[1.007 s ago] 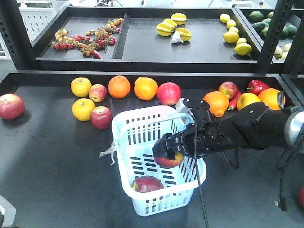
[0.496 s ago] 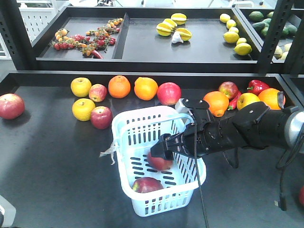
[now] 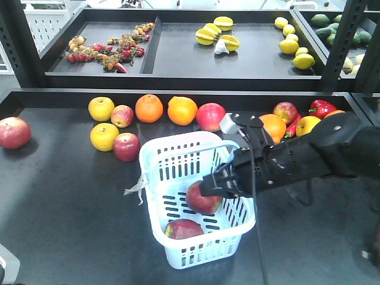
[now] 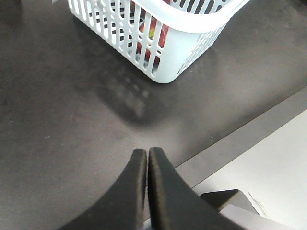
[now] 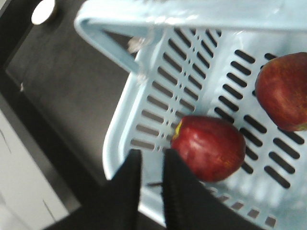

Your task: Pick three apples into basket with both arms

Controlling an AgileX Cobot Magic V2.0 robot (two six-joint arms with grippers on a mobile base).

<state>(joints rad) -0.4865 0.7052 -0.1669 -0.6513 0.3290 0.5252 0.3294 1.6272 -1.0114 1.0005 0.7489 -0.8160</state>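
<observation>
The pale blue basket (image 3: 205, 249) stands on the dark table and holds two red apples. One apple (image 3: 202, 199) lies mid-basket and a darker one (image 3: 183, 228) lies at the near end. Both show in the right wrist view, one (image 5: 208, 146) near the fingertips and one (image 5: 283, 91) further in. My right gripper (image 3: 211, 183) hovers just above the basket's right side, slightly open and empty (image 5: 151, 158). Another red apple (image 3: 126, 146) sits left of the basket. My left gripper (image 4: 147, 151) is shut and empty, low over the table near its front edge, with the basket (image 4: 182, 33) ahead of it.
Behind the basket lie yellow apples (image 3: 104, 136), oranges (image 3: 181, 110), more red apples (image 3: 211, 116) and a red pepper (image 3: 321, 108). A large red apple (image 3: 13, 132) lies far left. An upper shelf (image 3: 178, 65) holds small fruit. A table edge (image 4: 249, 129) runs beside the left gripper.
My right gripper lowered the apple into the basket and let it go. The apple now rests on the basket floor and the gripper has lifted slightly and drawn back right.
</observation>
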